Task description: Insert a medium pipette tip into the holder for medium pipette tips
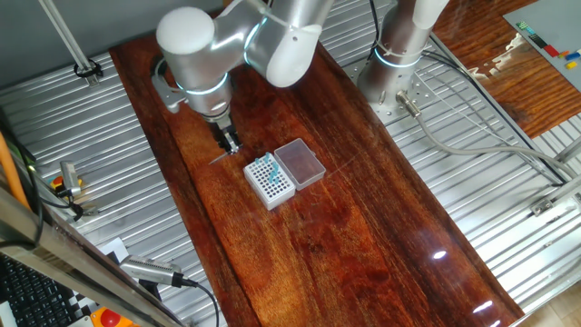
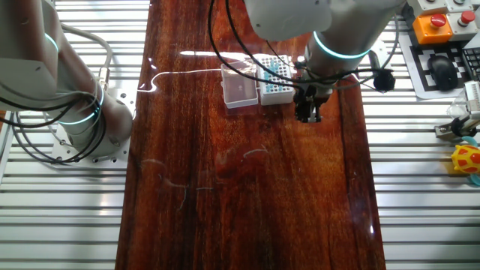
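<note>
the gripper (image 1: 231, 145) hangs low over the dark, glossy wooden table (image 1: 363, 227), its two dark fingers drawn close together. between its tips, a thin pale sliver is held above the wood, probably the medium pipette tip (image 1: 221, 158), its long axis slanting away from the fingers on the side opposite the box. a little beyond the gripper on the other side sits the holder for medium pipette tips (image 1: 270, 179), a small white square box with a grid of holes and a few teal tips (image 1: 273, 170), near the fingers but not touching. past it, its clear hinged lid (image 1: 300, 162) lies open flat. in the other fixed view the gripper (image 2: 309, 112) stands just beside the holder (image 2: 276, 84).
</note>
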`<move>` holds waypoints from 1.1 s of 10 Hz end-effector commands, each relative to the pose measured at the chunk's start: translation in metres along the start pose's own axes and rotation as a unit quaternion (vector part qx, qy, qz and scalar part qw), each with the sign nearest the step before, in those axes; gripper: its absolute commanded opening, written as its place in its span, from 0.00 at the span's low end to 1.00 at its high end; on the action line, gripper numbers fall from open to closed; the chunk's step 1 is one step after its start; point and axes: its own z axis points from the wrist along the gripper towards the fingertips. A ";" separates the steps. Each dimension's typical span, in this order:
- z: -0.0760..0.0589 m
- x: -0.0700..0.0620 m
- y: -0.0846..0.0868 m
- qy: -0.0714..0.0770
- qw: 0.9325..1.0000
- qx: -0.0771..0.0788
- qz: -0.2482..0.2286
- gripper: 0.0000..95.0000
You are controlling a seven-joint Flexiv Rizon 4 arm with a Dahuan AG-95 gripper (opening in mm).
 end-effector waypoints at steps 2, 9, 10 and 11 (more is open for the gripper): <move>0.000 0.004 0.004 0.001 0.995 0.000 -0.095 0.00; -0.020 0.055 0.042 0.027 0.980 -0.001 -0.196 0.00; -0.020 0.055 0.042 0.027 0.980 0.000 -0.199 0.00; -0.020 0.055 0.042 0.028 0.976 0.004 -0.214 0.00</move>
